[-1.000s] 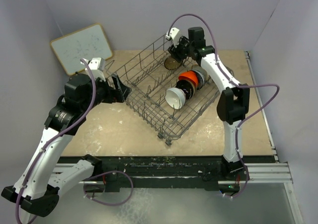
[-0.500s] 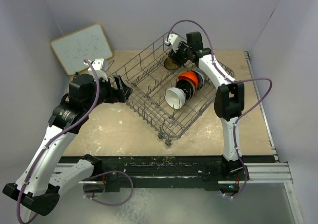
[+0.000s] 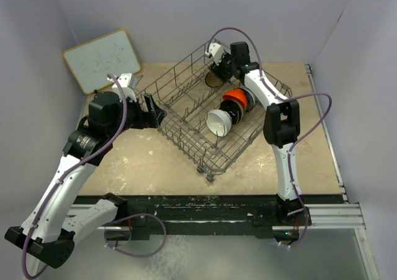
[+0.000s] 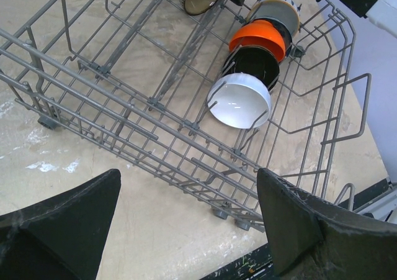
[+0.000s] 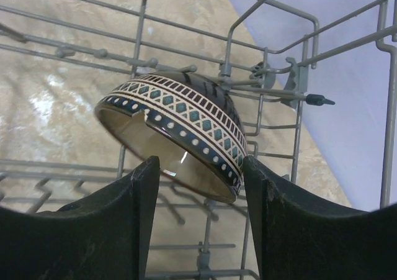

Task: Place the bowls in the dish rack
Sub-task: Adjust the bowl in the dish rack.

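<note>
The grey wire dish rack stands slanted mid-table. Along its right side lean a white bowl, a black bowl, an orange bowl and a pale bowl; the left wrist view shows the white, black and orange ones. A blue-and-white patterned bowl rests tilted on the wires in the far corner. My right gripper is open, its fingertips flanking that bowl's lower rim. My left gripper hangs wide open over the table beside the rack's left edge.
A white board leans at the far left corner. Grey walls close in the table on three sides. The rack's left rows of tines hold nothing. Small wheels carry its near edge.
The right arm's elbow has swung left and its gripper has shifted slightly at the patterned bowl. The left arm has edged a little toward the rack. Both jaws keep their width.
</note>
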`<state>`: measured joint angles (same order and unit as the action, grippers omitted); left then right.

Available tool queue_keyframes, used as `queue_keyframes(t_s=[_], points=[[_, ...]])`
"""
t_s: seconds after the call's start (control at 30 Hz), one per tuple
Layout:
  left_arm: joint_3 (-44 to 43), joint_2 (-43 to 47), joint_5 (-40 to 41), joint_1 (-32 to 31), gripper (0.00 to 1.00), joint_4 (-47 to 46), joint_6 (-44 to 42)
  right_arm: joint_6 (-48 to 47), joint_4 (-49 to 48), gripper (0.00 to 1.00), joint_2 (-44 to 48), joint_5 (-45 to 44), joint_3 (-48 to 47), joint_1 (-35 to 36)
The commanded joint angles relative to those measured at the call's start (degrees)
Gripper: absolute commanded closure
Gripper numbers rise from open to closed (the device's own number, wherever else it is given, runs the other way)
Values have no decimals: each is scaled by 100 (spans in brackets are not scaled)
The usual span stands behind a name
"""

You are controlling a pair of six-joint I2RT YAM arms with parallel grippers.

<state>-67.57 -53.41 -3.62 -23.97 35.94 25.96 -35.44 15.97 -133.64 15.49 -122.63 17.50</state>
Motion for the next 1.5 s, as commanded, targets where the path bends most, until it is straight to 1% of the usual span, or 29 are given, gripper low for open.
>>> queue_keyframes(t_s=[0.0, 0.13, 0.2, 0.23, 0.3, 0.33, 0.37, 0.4, 0.6, 0.77, 0.9, 1.0, 1.07, 1.2, 1.33, 1.47], points=[[48, -1, -21, 15, 7, -317, 15, 86, -118, 43, -24, -146, -109, -27], [69, -44, -32, 9, 8, -346, 21, 284, -535, 51, 33, -338, 154, -18], [75, -56, -57, 12, 8, -369, 28, 443, -877, 58, 125, -486, 330, -12], [75, -56, -64, 8, 7, -382, 32, 556, -1060, 65, 179, -579, 442, -3], [77, -60, -73, 8, 7, -395, 30, 718, -1336, 85, 293, -691, 635, -1], [77, -56, -69, 9, 7, -397, 32, 799, -1478, 92, 359, -721, 726, -1], [85, -59, -69, 11, 7, -399, 32, 888, -1619, 98, 424, -780, 823, 11], [93, -58, -76, 14, 7, -402, 30, 962, -1796, 100, 506, -866, 940, 27], [142, 2, -102, 6, 7, -427, 67, 1406, -2695, 100, 987, -1560, 1487, 140], [163, 108, -122, 13, 7, -429, 102, 1518, -3213, 100, 1382, -2554, 1739, 423], [153, 197, -138, 13, 7, -408, 112, 1719, -3423, 100, 1496, -3685, 1703, 797], [144, 271, -172, 11, 7, -411, 128, 1664, -3779, 100, 1378, -4939, 1631, 1084], [150, 323, -192, 12, 7, -397, 129, 1791, -3841, 100, 1238, -5752, 1405, 1195], [168, 426, -175, 12, 7, -331, 117, 2231, -3551, 100, 1012, -6468, 983, 1245], [174, 474, -157, 14, 7, -295, 91, 2045, -4137, 100, 1064, -7082, 1182, 1340], [182, 488, -152, 9, 7, -264, 59, 1430, -4688, 100, 897, -7678, 1212, 1361]])
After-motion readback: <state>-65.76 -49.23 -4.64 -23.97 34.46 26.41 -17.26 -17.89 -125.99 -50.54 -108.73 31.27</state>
